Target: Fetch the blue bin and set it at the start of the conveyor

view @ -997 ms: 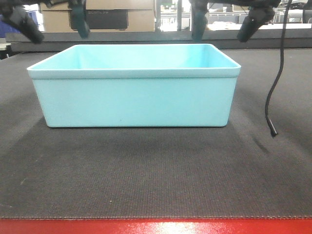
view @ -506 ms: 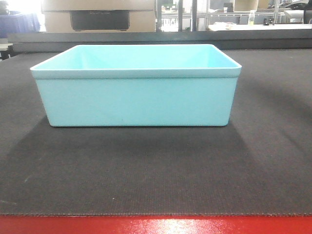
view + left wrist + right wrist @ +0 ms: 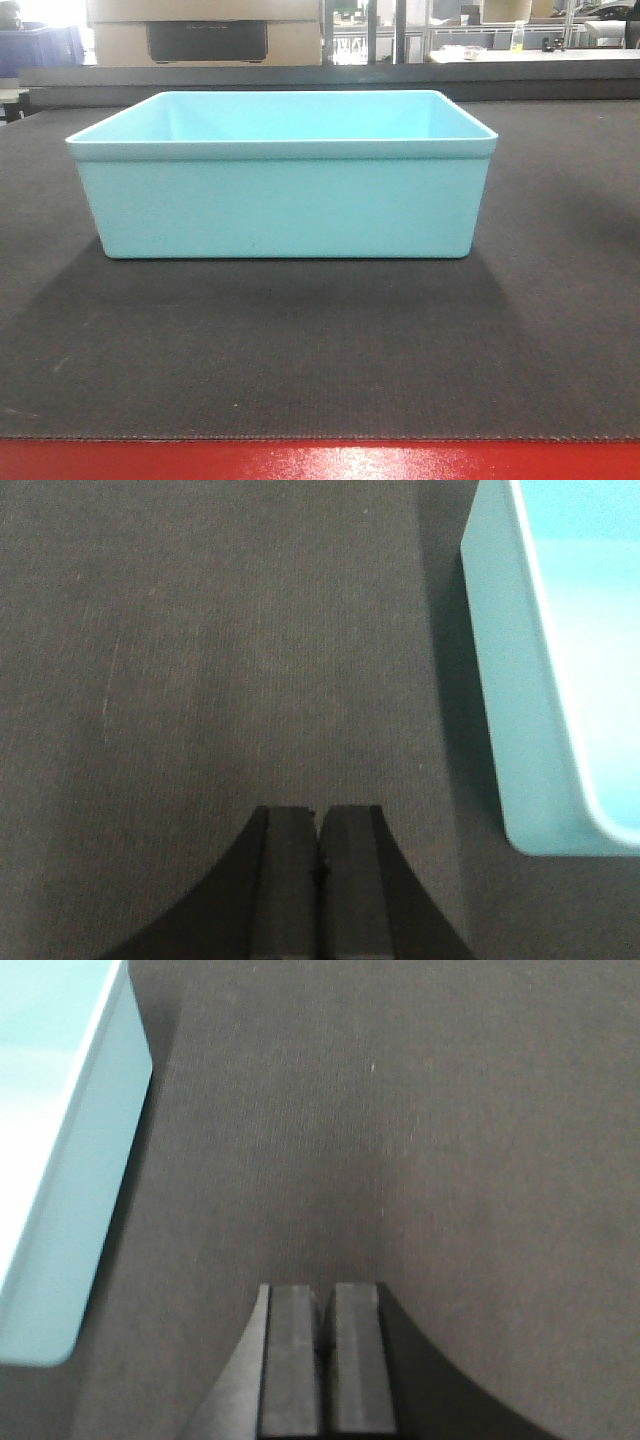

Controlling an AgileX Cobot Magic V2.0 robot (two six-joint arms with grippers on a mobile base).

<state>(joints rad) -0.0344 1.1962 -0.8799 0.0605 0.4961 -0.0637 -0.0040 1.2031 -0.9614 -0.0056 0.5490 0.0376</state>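
The blue bin [image 3: 282,175] stands upright and empty on the conveyor start [image 3: 320,340], a dark woven belt with a red front edge [image 3: 320,462]. No arm shows in the front view. In the left wrist view my left gripper [image 3: 319,812] is shut with nothing in it, above bare belt [image 3: 200,660], and the bin's corner [image 3: 545,680] lies to its right. In the right wrist view my right gripper [image 3: 326,1290] is shut and empty over the belt [image 3: 400,1140], with the bin [image 3: 60,1150] off to its left.
Behind the belt runs a dark rail [image 3: 320,75]. Beyond it stand a cardboard box with a dark panel [image 3: 205,35] and shelving with small items [image 3: 480,30].
Earlier both arms and a dangling cable hung over the bin's far side; they have left the front view. The bin has stayed in place.
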